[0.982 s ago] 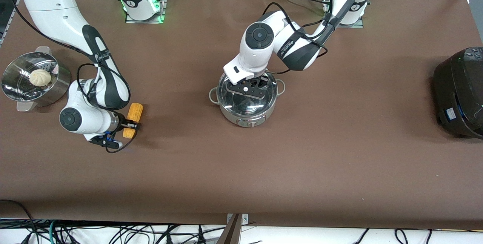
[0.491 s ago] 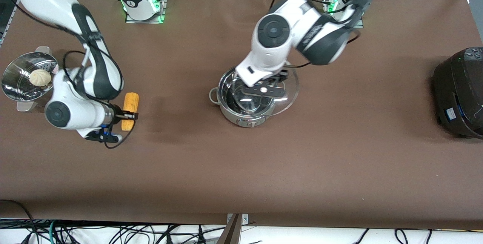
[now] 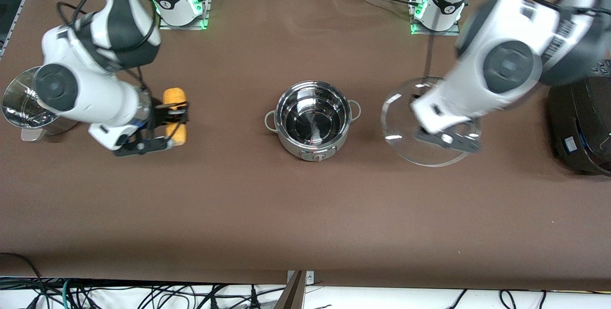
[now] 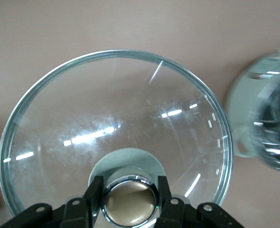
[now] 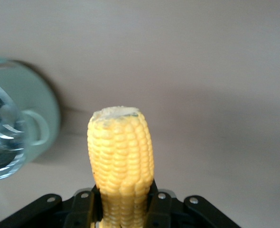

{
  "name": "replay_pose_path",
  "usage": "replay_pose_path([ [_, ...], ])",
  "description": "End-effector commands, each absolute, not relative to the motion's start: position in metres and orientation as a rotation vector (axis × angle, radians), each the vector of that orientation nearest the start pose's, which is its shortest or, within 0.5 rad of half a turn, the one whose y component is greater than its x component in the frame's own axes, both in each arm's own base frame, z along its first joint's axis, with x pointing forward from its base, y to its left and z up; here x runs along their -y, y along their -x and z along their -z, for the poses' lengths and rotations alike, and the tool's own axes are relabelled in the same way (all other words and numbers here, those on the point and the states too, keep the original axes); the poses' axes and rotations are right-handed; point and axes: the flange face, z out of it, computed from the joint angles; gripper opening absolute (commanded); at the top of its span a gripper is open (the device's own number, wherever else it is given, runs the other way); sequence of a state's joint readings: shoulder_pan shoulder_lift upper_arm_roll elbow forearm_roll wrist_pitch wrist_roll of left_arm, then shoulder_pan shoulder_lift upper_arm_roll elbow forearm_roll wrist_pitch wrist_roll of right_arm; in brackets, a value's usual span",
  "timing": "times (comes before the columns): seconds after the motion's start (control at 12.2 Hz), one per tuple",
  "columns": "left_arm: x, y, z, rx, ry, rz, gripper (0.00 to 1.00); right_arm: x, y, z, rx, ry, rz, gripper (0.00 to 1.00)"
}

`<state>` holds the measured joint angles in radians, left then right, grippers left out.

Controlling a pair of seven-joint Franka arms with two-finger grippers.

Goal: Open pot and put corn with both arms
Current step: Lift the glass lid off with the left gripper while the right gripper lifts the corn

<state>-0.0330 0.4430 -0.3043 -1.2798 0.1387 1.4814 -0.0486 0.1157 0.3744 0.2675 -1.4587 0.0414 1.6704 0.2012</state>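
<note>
The steel pot [image 3: 312, 120] stands open and empty mid-table; its blurred edge also shows in the left wrist view [image 4: 268, 123]. My left gripper [image 3: 444, 139] is shut on the knob [image 4: 129, 201] of the glass lid [image 3: 405, 142] and holds the lid [image 4: 111, 123] in the air over the table, between the pot and the left arm's end. My right gripper [image 3: 169, 115] is shut on the yellow corn [image 3: 175, 99] and holds it off the table, toward the right arm's end. The corn [image 5: 121, 156] points away from the fingers.
A steel steamer vessel [image 3: 24, 103] stands at the right arm's end, partly hidden by the right arm; the open steel pot's edge shows in the right wrist view [image 5: 12, 137]. A black cooker [image 3: 580, 122] stands at the left arm's end.
My left gripper has lifted the lid off the pot and carried it toward the left arm's end. My right gripper has raised the corn off the table.
</note>
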Motion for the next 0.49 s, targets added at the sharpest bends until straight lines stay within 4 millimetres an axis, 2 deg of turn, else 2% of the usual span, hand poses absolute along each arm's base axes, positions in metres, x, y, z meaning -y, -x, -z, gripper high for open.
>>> replay_pose_path([
  [0.0,0.085,-0.640,-0.419,-0.574,3.044,-0.311,0.06,-0.324,-0.599,-0.459,0.214,3.033,-0.269,0.00],
  [0.16,0.060,-0.619,-0.344,-0.602,3.047,-0.314,0.08,-0.395,-0.588,-0.445,0.161,3.020,-0.254,0.00],
  [0.25,0.053,-0.608,-0.318,-0.597,3.055,-0.300,0.10,-0.424,-0.582,-0.437,0.142,3.010,-0.247,0.00],
  [0.41,0.048,-0.595,-0.280,-0.602,3.068,-0.238,0.14,-0.476,-0.568,-0.404,0.082,2.993,-0.221,0.00],
])
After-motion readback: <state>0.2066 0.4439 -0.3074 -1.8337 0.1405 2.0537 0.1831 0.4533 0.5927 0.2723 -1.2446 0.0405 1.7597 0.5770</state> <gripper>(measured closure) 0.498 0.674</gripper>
